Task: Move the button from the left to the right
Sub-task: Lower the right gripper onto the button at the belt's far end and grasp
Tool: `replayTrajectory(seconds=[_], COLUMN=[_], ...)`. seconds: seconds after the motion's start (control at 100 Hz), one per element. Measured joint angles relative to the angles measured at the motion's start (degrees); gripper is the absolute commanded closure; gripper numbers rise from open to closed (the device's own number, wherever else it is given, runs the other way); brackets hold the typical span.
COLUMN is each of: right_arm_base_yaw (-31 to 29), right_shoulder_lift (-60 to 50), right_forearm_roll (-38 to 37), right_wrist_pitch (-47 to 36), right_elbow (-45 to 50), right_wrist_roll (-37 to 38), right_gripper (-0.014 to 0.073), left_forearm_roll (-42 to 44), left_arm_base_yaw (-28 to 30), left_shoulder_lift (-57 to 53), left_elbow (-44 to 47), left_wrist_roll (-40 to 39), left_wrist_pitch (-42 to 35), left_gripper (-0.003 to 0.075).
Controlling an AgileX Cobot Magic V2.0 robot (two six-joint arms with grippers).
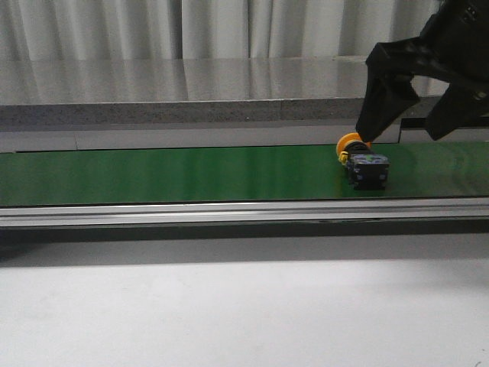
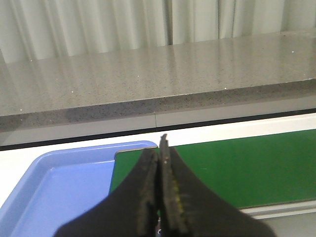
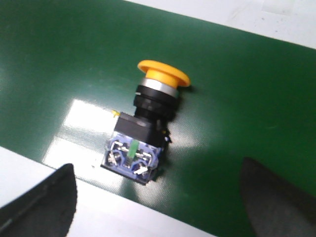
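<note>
The button (image 1: 362, 159) lies on its side on the green belt (image 1: 191, 174), right of the middle, yellow-orange cap toward the back left and black body toward the front. In the right wrist view the button (image 3: 148, 121) shows its cap, a light band, the black body and blue terminals. My right gripper (image 1: 409, 115) hangs open just above and right of it, not touching; its fingertips (image 3: 47, 202) stand wide apart, clear of the button. My left gripper (image 2: 161, 163) is shut and empty, over the belt's left end; it is out of the front view.
A blue tray (image 2: 64, 187) sits at the left end of the belt. A metal rail (image 1: 229, 212) runs along the belt's front edge. A grey stone ledge (image 1: 191, 92) and curtains stand behind. White table surface (image 1: 229, 306) lies in front.
</note>
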Motion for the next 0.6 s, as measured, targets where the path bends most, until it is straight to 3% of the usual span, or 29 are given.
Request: replayTrajectory(seconds=[0.37,0.6], right_arm_base_yaw=[0.00,0.00], right_shoulder_lift=[5.75,8.26], right_forearm_roll=[0.00,-0.36], right_wrist_pitch=[-2.73,-4.02], right_elbow=[-0.56,-0.77], right_wrist_roll=[0.00,-0.20], right_gripper=[-0.0029,0.0349], left_forearm_roll=[0.00,0.00], left_arm_base_yaw=[0.00,0.00], left_shoulder_lift=[0.00,0.00], left_elbow=[0.00,0.00], left_wrist_roll=[0.00,0.00], left_wrist_pitch=[0.00,0.00], left_gripper=[0.0741,0.0741])
